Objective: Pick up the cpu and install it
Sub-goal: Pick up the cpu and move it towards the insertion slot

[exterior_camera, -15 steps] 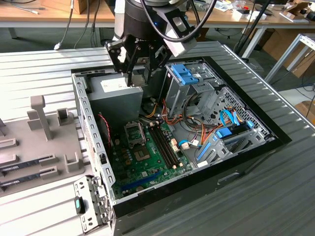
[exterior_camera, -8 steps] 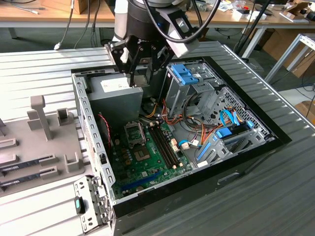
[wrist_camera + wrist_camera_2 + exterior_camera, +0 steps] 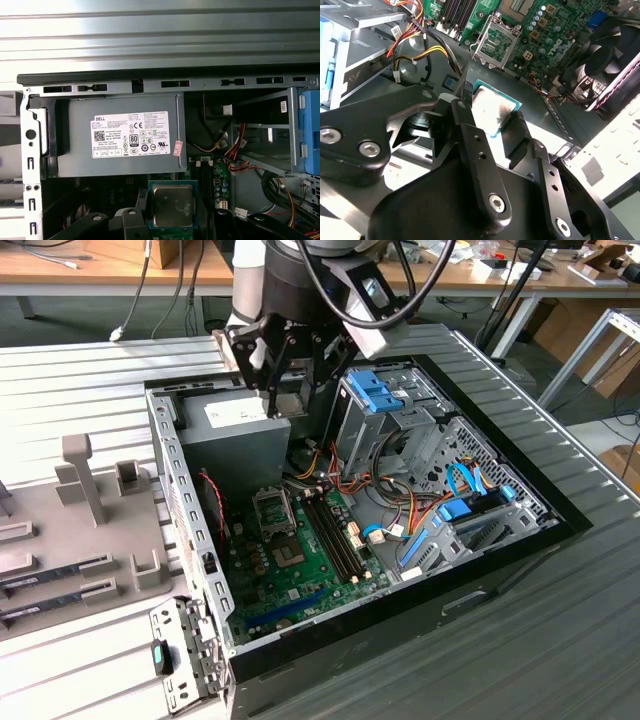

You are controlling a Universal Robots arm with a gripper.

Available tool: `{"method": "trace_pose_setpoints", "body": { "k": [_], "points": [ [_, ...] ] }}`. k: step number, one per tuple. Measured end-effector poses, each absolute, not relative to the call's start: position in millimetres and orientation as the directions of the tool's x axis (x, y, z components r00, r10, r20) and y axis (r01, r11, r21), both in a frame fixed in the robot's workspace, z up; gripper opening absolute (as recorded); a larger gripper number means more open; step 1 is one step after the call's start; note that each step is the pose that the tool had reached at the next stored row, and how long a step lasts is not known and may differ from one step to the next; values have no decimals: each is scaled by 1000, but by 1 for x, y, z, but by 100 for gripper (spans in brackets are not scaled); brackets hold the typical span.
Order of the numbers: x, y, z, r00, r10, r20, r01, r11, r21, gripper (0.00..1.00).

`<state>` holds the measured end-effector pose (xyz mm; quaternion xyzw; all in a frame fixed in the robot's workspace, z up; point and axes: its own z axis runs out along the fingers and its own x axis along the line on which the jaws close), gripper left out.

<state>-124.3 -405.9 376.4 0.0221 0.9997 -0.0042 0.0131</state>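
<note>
While the gripper (image 3: 290, 380) hangs above the power supply (image 3: 230, 445), its fingers pinch the cpu (image 3: 492, 107) by two opposite edges.
Inside the computer case (image 3: 165, 460), the green motherboard (image 3: 300, 565) lies lower than the power supply. Its socket (image 3: 495, 42) (empty, ready to receive) sits down past the supply's edge from the cpu, whose silvery top faces the wrist.

In the second wrist view, the pincer (image 3: 492, 111) fingers (image 3: 466, 117) cover two edges and the near corner of the clamped cpu (image 3: 490, 102). In the first wrist view, the picture's edge cuts the pincer (image 3: 172, 212) off. In the exterior view, the arm (image 3: 300, 280) is cut off at the top and hides the power supply's (image 3: 235, 435) far end.
</note>
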Motion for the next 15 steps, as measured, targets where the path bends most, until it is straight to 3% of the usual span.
{"method": "trace_pose_setpoints", "body": {
  "k": [15],
  "points": [
    [-113, -409, 375, -999, 44, -26, 44, 999, -8, 47]
  ]
}}
